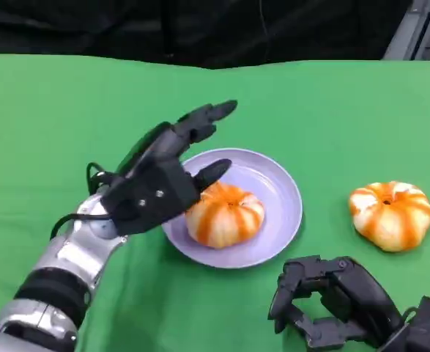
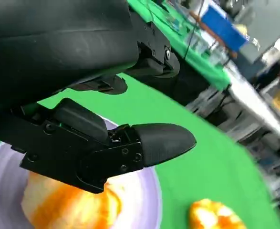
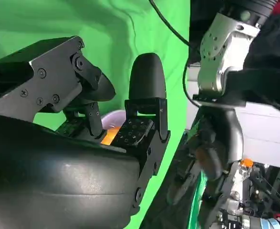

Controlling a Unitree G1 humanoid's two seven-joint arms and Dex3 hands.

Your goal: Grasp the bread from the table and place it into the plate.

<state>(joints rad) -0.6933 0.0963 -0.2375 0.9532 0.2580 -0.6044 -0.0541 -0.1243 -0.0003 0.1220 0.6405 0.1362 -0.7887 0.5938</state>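
A round bread with orange stripes [image 1: 225, 214] lies on the lilac plate [image 1: 280, 191], left of its middle. My left hand [image 1: 160, 180] hovers over the plate's left rim with its fingers stretched out and apart, holding nothing; its thumb tip is just above the bread. The left wrist view shows that bread [image 2: 68, 205] on the plate [image 2: 144, 191] below the fingers [image 2: 159, 140]. A second, similar bread [image 1: 390, 214] lies on the green cloth right of the plate. My right hand [image 1: 328, 304] rests low at the front right, fingers loosely bent and empty.
A green cloth [image 1: 53, 125] covers the table, with a dark backdrop behind its far edge. The left wrist view has the second bread [image 2: 213, 217] on the cloth past the plate. Blurred lab equipment lies beyond the table.
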